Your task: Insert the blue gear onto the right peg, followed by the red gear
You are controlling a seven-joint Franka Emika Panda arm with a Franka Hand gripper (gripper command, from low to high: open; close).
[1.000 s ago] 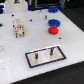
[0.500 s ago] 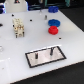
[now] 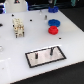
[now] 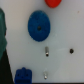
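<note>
White surface [image 3: 30, 42] carries the blue gear [image 3: 53, 22] and red gear [image 3: 53, 31] close together near its far edge, well apart from the peg plate [image 3: 45, 55]. Jaws unseen, state unknown. Grasping blue may nudge red.

No text, label, brand, number or sign can be read in either view. The pictures are too small and blurred for any marking to show on the round, flat, bright blue plastic gear [image 3: 53, 22], on the smaller round red plastic gear [image 3: 53, 31] just beside it, on the dark-framed rectangular plate [image 3: 46, 56] near them, or on the white desk [image 3: 70, 37].
</note>
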